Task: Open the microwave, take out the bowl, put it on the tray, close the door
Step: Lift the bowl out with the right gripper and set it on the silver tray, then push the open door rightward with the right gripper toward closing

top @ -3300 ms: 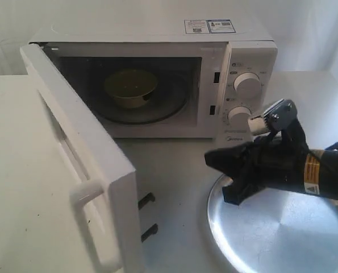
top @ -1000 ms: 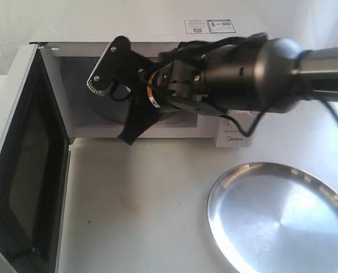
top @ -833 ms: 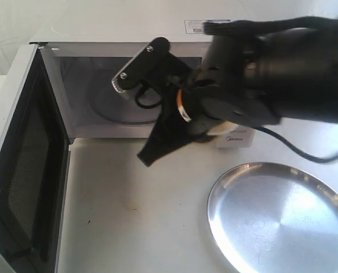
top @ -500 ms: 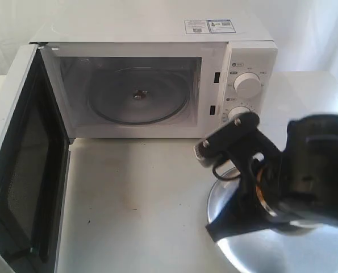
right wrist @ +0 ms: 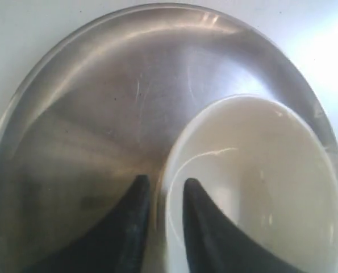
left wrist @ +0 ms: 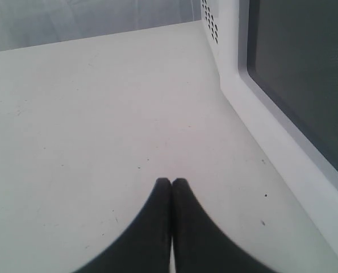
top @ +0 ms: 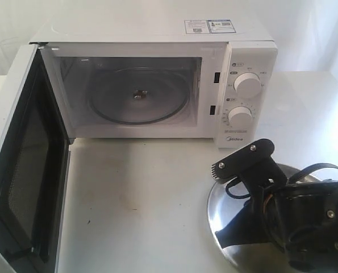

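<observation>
The white microwave [top: 157, 34] stands open, and its cavity holds only the glass turntable [top: 137, 94]. The door [top: 26, 170] is swung wide to the left. In the exterior view my right arm [top: 305, 222] hangs over the steel tray [top: 214, 210] and hides the bowl. In the right wrist view the cream-white bowl [right wrist: 259, 170] rests inside the tray [right wrist: 72, 114] near its rim. My right gripper [right wrist: 164, 183] straddles the bowl's rim, one finger inside and one outside. My left gripper [left wrist: 171, 181] is shut and holds nothing, low over the table beside the door [left wrist: 254, 119].
Two round dials [top: 248, 85] sit on the microwave's right panel, just behind the tray. The open door juts out to the table's front left. White tabletop [top: 140, 193] lies between the door and the tray.
The right arm drew the bowl out of the cavity, swung right and down, and set it on the tray. The door went from partly to fully open.
</observation>
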Controlling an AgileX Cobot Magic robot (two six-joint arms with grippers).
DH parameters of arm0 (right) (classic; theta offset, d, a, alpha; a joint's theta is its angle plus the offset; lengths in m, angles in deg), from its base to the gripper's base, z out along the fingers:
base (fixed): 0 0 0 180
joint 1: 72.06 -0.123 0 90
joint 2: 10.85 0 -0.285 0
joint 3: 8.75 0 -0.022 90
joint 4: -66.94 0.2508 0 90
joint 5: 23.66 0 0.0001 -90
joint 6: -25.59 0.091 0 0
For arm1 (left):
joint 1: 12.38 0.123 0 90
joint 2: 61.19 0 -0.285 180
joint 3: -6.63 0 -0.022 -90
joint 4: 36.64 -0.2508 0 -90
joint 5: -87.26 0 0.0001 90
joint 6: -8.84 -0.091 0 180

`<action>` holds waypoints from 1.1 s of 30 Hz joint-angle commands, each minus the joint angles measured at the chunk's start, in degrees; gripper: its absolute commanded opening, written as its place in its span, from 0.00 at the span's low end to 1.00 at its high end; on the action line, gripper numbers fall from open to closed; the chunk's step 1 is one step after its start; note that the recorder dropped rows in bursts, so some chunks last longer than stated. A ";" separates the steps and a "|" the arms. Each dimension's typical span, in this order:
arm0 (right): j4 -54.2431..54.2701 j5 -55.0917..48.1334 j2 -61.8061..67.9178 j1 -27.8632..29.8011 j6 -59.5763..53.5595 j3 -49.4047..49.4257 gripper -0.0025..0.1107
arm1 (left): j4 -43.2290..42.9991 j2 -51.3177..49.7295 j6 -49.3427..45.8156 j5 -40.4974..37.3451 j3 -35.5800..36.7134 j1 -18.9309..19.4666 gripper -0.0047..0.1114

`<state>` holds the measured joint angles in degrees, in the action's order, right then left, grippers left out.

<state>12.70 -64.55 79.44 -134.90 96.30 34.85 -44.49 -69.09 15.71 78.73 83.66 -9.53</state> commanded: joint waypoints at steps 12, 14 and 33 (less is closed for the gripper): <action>-21.61 35.64 -7.12 -0.05 4.55 -1.29 0.12 | 0.12 0.12 0.29 0.01 0.19 -0.14 0.04; -24.28 42.45 -9.56 -0.05 4.13 -2.69 0.02 | 0.12 0.12 0.29 0.01 0.19 -0.14 0.04; -6.31 77.40 -4.86 -0.05 -40.67 -13.08 0.02 | 0.12 0.12 0.29 0.01 0.19 -0.14 0.04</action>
<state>0.10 4.40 72.71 -134.90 67.19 22.76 -44.49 -69.09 15.71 78.73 83.66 -9.53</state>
